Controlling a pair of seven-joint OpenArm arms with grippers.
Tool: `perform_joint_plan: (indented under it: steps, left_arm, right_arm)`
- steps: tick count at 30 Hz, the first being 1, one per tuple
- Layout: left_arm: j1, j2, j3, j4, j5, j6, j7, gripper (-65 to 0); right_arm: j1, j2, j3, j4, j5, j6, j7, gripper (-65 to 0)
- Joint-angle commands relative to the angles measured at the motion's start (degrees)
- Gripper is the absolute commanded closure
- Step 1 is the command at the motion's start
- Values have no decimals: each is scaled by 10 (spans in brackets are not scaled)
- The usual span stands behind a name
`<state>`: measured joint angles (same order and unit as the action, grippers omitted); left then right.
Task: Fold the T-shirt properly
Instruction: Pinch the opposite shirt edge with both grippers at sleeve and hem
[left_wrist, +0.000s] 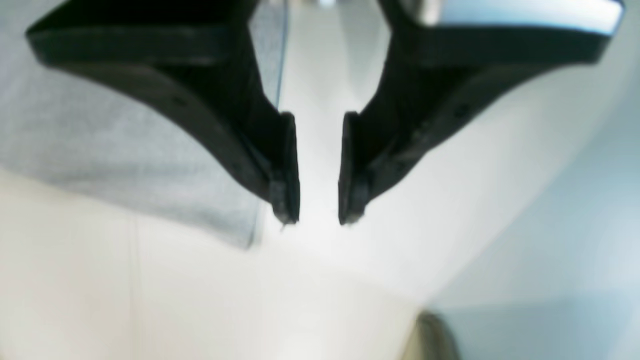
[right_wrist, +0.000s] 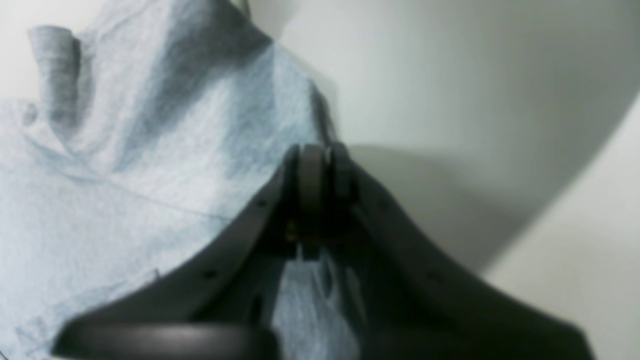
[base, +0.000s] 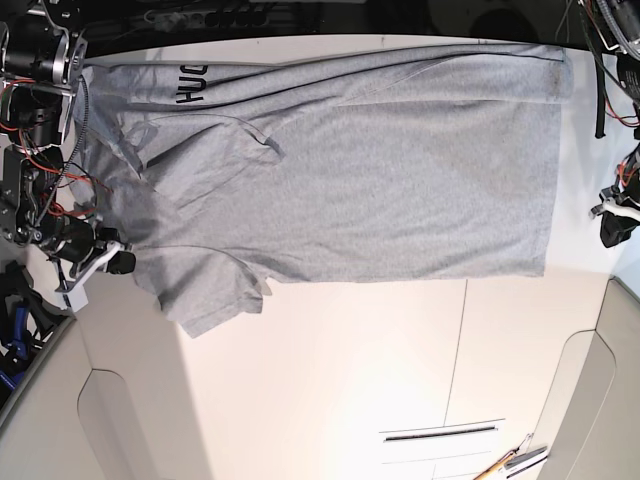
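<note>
The light grey T-shirt (base: 380, 170) lies spread across the white table, with dark lettering (base: 192, 82) at its far left and a sleeve hanging toward the near left. At the left, my right gripper (base: 122, 262) is at the shirt's edge by that sleeve. The right wrist view shows the right gripper (right_wrist: 315, 167) shut on a pinched fold of the T-shirt (right_wrist: 150, 150), which rises toward the fingertips. My left gripper (base: 612, 218) hangs at the table's right edge, beyond the hem. Up close, the left gripper (left_wrist: 318, 220) is open and holds nothing, beside a corner of the T-shirt (left_wrist: 125, 150).
The white table (base: 330, 380) has a seam running down its near half and a narrow slot (base: 440, 433). Pens or small tools (base: 512, 462) lie at the bottom edge. Black cables (base: 600, 80) hang at the upper right. Arm hardware with red wires (base: 30, 170) fills the left edge.
</note>
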<state>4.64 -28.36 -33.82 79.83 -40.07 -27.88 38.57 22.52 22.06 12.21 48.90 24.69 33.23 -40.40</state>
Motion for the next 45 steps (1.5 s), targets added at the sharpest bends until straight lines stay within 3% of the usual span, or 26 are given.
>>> perform_joint_plan:
  steps: [1, 5, 10, 14, 20, 28, 45]
  left_arm:
    - [-26, -17, -4, -26, -23, -2, -11, -169]
    - [-85, -24, -4, -153, -105, -30, -10, -169]
    - [-120, -16, -3, -248, -151, -48, -4, -171]
    - [-129, -15, -3, -290, -154, -59, -7, -173]
    - [-130, -15, 6, -309, -144, -115, -7, -258]
    - [-145, -15, 75, -309, -143, -114, -22, -258]
    - [-172, -11, 115, -309, -111, -114, -39, -258]
  right_arm:
    - [5, 6, -2, 4, -16, -4, -18, 0]
    - [5, 3, -2, 4, -15, -4, -18, 0]
    - [4, -10, -2, 4, -16, -4, -21, 0]
    - [5, -17, -2, 4, -17, -4, -21, 0]
    - [5, -19, -2, 4, -20, -4, -21, 0]
    - [4, -19, -2, 4, -20, -4, -23, 0]
    - [5, -19, -2, 4, -20, -4, -29, 0]
